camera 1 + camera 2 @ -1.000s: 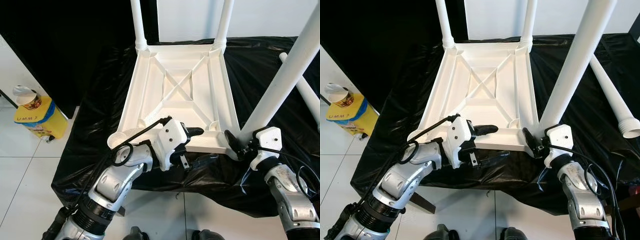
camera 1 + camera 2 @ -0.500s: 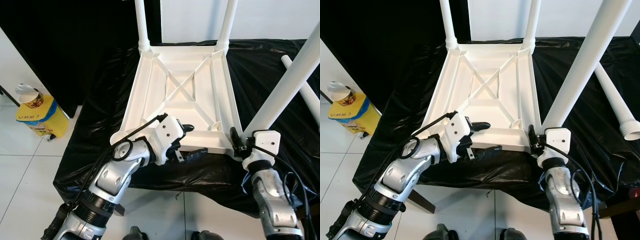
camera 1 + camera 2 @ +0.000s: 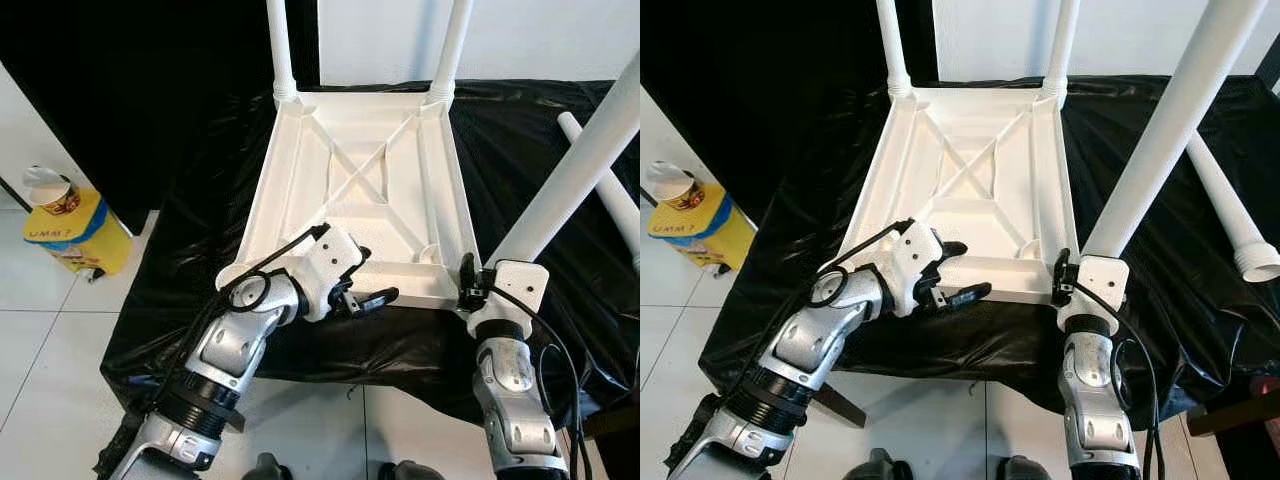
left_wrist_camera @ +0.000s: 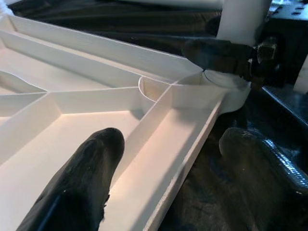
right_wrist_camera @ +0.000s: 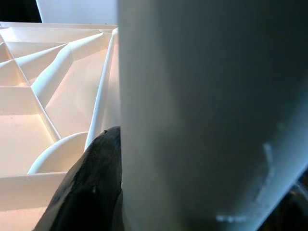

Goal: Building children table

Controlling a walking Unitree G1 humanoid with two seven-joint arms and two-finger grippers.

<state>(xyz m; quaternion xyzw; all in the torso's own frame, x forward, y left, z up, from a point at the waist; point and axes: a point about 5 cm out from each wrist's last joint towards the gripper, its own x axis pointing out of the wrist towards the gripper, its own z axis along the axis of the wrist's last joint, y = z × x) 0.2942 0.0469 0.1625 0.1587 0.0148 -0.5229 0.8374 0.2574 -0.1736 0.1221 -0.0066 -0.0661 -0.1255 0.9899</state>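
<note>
The right gripper [image 3: 1072, 283] has its jaws closed around the foot of a white table leg [image 3: 1160, 130], which slants up from the near right corner of the upturned white tabletop [image 3: 970, 190]. In the right wrist view one black finger [image 5: 91, 187] presses against the leg's side.

The left gripper [image 3: 365, 285] holds its jaws parted across the tabletop's near rim, one finger [image 4: 82, 183] inside the ribbed underside, the other finger [image 4: 260, 163] outside over the black plastic sheet [image 3: 200, 200].

The tabletop lies upside down on the sheet-covered bench, with two legs standing in its far corners. A loose white leg [image 3: 1230, 210] lies on the sheet to the right. A yellow container [image 3: 75, 230] stands on the tiled floor [image 3: 50, 330] at the left.
</note>
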